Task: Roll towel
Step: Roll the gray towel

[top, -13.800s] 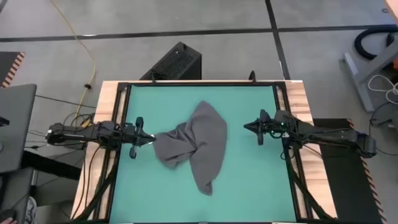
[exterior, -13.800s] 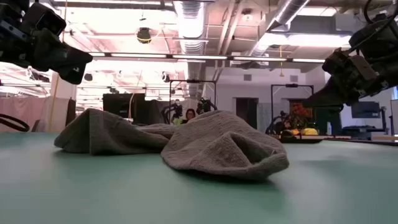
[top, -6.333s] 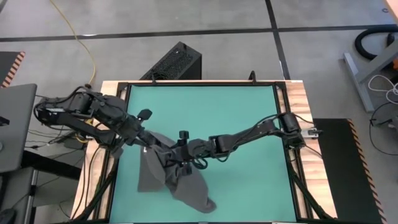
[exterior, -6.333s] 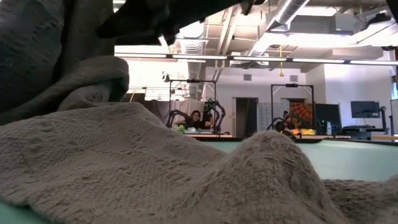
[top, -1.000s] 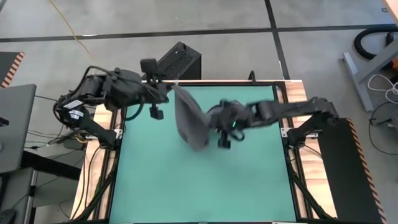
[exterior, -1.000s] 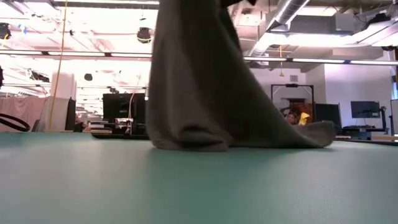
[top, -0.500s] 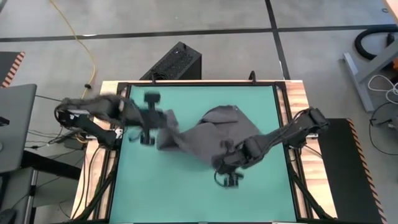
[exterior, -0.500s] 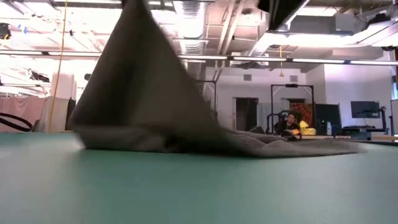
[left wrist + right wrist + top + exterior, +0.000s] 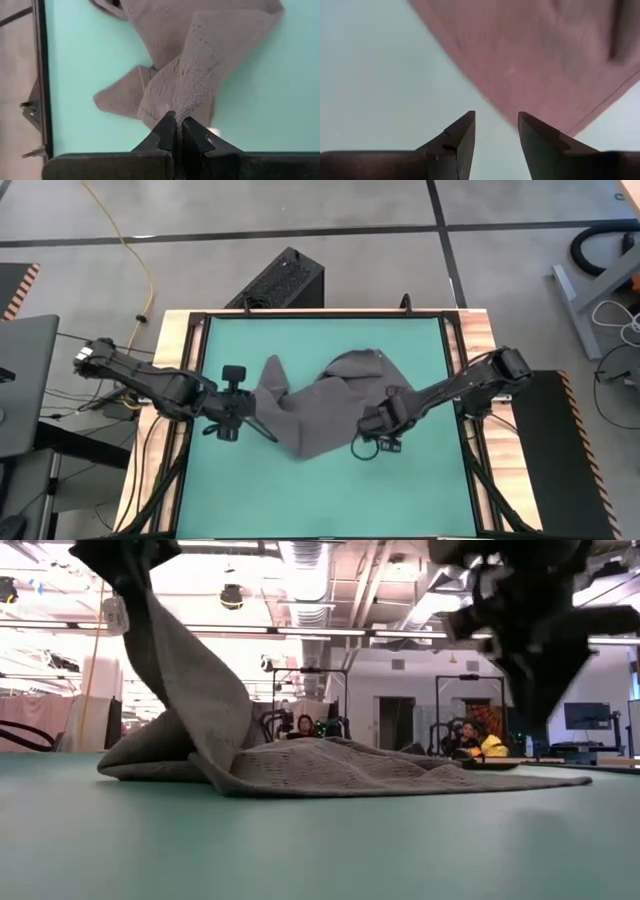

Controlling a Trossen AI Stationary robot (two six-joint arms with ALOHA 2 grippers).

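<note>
Towel (image 9: 325, 408): you see it crumpled mid-frame on the green mat (image 9: 400, 490).
Left gripper (image 9: 178, 129): pinched on towel's corner.
Right gripper (image 9: 496, 125): fingers apart, empty.

Low view: right end effector (image 9: 535, 650) blurred, arm cut off above.

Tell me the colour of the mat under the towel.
The mat is plain teal green, unpatterned; the towel on it is dark grey. It shows best in the high view.

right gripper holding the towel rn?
No. In the right wrist view the right gripper stands open with only mat in the gap, and the towel lies ahead of its tips.
</note>
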